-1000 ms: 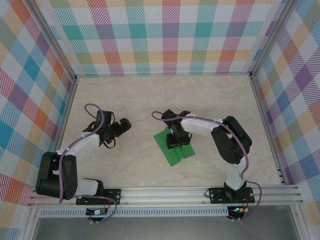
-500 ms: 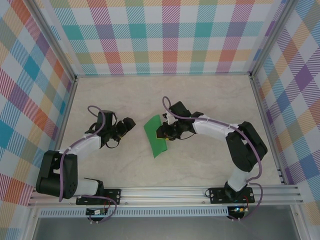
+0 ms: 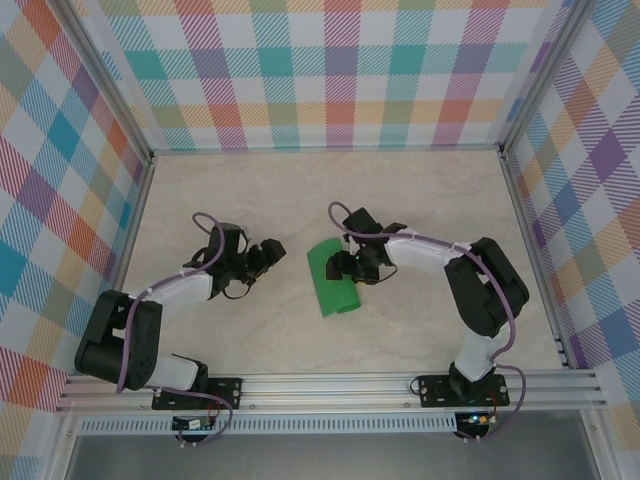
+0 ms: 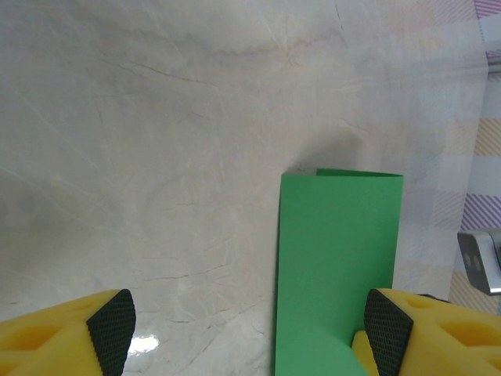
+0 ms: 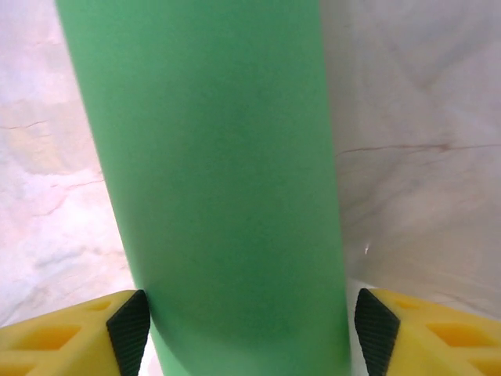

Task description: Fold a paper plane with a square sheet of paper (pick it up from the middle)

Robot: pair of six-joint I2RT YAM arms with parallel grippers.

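The thin bright-green square sheet of paper [image 3: 333, 280] lies near the middle of the pale marbled tabletop [image 3: 250, 200]. It is doubled over into a long strip, and the top layer bows up rather than lying flat. I'd judge the first centre fold is made but not yet pressed into a crease.

The right pincer [image 3: 348, 268] sits low over the middle of the strip's length. Its jaws are spread wide, with a black pad [image 5: 129, 325] at either long edge. It squeezes nothing, though I cannot tell whether the pads brush the paper. That straddling stance looks meant to keep the two layers lined up.

The left pincer [image 3: 265, 257] hovers just left of the strip, jaws apart and empty, pointed toward it. It is probably placed to press or steady the fold next.
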